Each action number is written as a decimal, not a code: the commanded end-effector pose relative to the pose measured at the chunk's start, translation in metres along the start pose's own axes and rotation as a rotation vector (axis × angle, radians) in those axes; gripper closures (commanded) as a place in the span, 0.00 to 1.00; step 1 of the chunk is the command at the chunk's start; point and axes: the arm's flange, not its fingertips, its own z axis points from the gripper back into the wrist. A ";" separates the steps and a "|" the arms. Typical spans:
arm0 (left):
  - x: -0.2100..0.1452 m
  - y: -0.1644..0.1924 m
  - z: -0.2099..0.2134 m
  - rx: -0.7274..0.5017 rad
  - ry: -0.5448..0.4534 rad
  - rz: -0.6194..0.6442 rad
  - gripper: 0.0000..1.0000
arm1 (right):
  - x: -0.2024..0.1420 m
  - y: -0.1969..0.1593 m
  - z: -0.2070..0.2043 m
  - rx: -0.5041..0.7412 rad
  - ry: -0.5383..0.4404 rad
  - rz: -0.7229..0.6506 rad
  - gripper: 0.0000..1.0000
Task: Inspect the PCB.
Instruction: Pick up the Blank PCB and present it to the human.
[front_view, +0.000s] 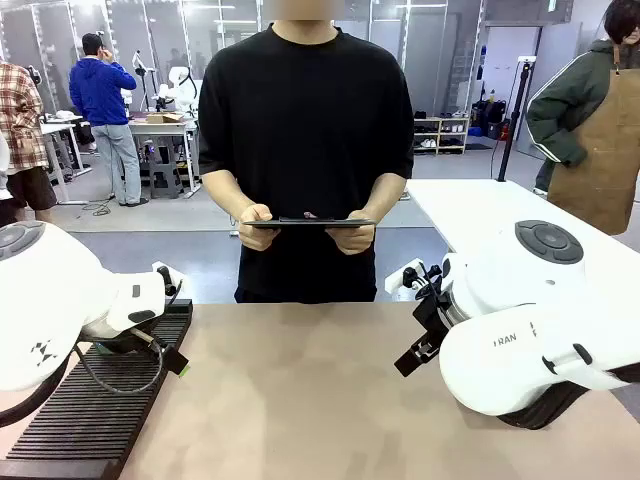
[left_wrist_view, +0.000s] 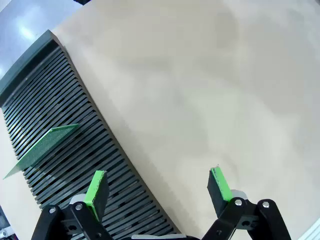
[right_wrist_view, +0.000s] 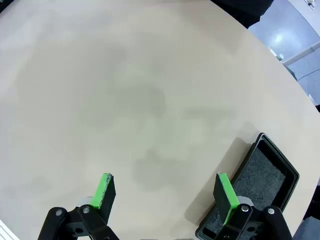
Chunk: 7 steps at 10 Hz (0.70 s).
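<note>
**Before the pick: PCB in the rack, both my grippers empty**

The inspection had not started yet, as I judged it. The PCB (left_wrist_view: 42, 150) sat at a slant on the black ribbed rack (left_wrist_view: 75, 165), near the rack's outer side. One end of it stuck out past the rack's edge. I could not tell if its lower edge stood in a slot or only leaned on the ribs.

My left gripper (left_wrist_view: 157, 187) hung above the near edge of the rack. Its jaws were spread wide and nothing was between the green pads. One finger was over the ribs and the other over the bare table (left_wrist_view: 210, 90). The PCB was off to one side of the gripper, apart from both fingers.

My right gripper (right_wrist_view: 165, 192) was also wide open and empty, above the table. A black tray (right_wrist_view: 265, 172) with a grey lining lay just beside one finger, and I saw nothing in it.

At the far side, the person (front_view: 305, 130) stood and held a tablet (front_view: 310, 222) flat in both hands.

So the step in hand was the reach for the PCB. The next move, I think, called for the left gripper to shift sideways over the board and turn so that the pads met its two flat faces or its thin edges. The board is thin and tilted, so a careless closing could push it along the ribs.
</note>
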 end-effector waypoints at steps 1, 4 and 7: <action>0.000 0.000 0.000 0.000 0.000 0.000 0.00 | 0.000 0.000 0.000 0.000 0.000 0.000 0.00; 0.000 0.000 0.000 0.000 0.000 0.000 0.00 | 0.000 0.000 0.000 0.000 0.000 0.000 0.00; 0.000 0.000 0.000 0.000 0.000 0.000 0.00 | 0.000 0.000 0.000 0.000 0.000 0.000 0.00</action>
